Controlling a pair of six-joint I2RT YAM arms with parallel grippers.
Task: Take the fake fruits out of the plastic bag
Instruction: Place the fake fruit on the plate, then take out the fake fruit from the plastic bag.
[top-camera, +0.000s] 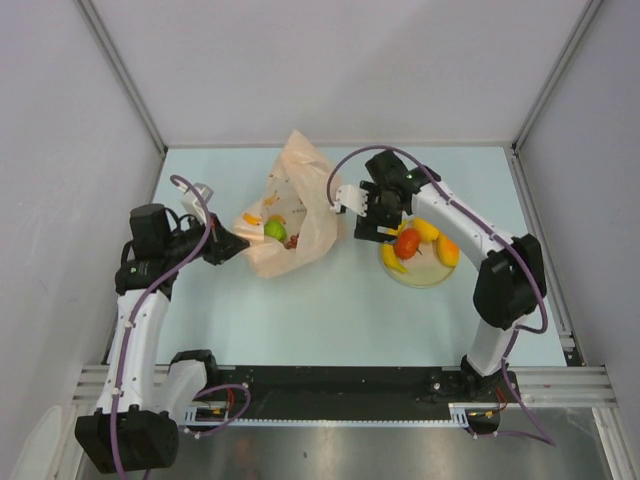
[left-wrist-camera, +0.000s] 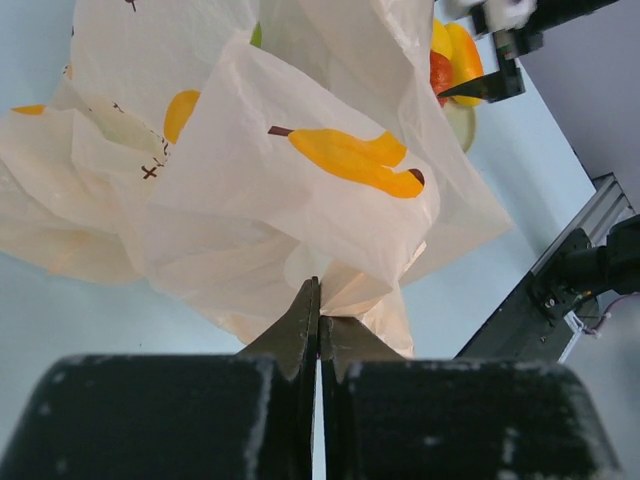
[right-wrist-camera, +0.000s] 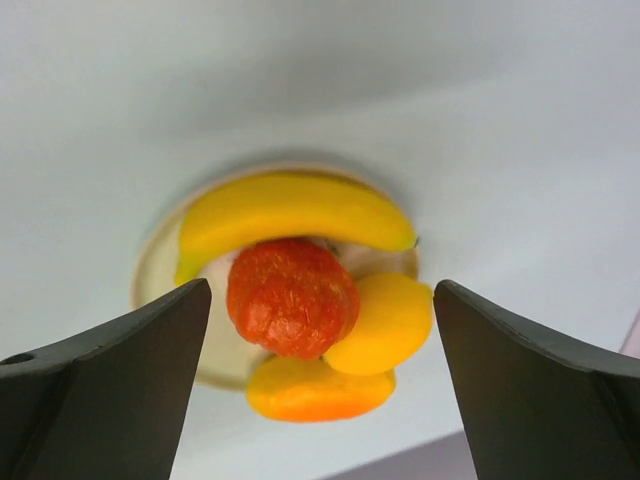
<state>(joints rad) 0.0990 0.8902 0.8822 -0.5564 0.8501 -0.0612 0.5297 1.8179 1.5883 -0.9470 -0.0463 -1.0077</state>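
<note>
My left end effector (left-wrist-camera: 318, 322) is pinched fully shut on a fold at the near edge of the plastic bag (left-wrist-camera: 250, 190). The bag lies crumpled on the desk (top-camera: 330, 310), a green apple (top-camera: 275, 230) showing inside. Further right, my right end effector (right-wrist-camera: 322, 290) hangs wide open, gripping nothing, above the plate (right-wrist-camera: 150, 275). On it a banana (right-wrist-camera: 290, 210), red fruit (right-wrist-camera: 292, 295), lemon (right-wrist-camera: 390, 320) and orange fruit (right-wrist-camera: 320, 390) lie bunched together.

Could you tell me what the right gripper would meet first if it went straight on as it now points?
Probably the red fruit, centred between the right gripper's open fingers on the plate; depth is unclear.
</note>
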